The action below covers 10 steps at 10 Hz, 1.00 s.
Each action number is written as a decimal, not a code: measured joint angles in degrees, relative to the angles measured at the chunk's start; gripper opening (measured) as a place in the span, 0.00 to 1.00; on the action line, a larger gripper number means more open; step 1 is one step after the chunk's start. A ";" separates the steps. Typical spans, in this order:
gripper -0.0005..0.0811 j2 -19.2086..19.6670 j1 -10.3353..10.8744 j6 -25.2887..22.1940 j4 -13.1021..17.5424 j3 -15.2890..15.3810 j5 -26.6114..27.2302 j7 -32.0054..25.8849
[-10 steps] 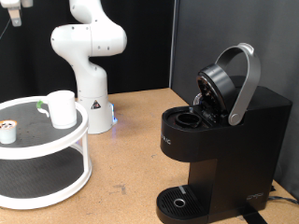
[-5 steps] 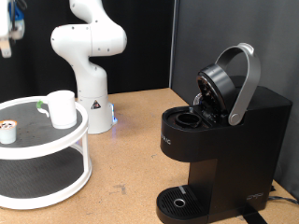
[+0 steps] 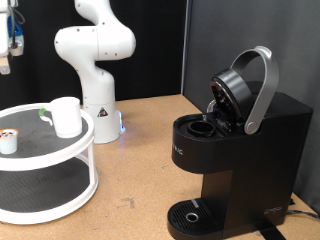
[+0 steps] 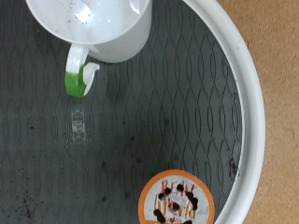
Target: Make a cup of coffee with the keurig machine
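Gripper (image 3: 8, 55) high above cup (image 3: 66, 116), pod (image 3: 8, 139).

Boxy matt-black plastic coffee machine (image 3: 235, 165), grey-silver satin lid handle (image 3: 262, 90). Glossy white cylindrical mug (image 4: 93, 28), smooth glaze. Round white-rimmed tray (image 4: 245, 103), dark mesh-textured liner. Small white pod (image 4: 177, 201), patterned foil-like top. Tan table (image 3: 140, 160), matt wood-fibre look.

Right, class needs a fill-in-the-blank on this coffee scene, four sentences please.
1. The keurig machine has its lid ____.
2. The cup stands on the ____ tier of the round white tray.
3. The pod has a ____ patterned top.
4. The pincer hangs ____ the tray.

Missing words: open; top; white and orange; above
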 joint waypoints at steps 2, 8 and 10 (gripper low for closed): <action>0.99 0.53 0.07 1.85 -0.45 -1.97 0.79 -2.58; 0.99 10.17 0.08 13.83 -2.42 -2.65 0.33 -1.58; 0.99 10.23 0.12 13.85 -2.96 -2.65 0.79 -2.68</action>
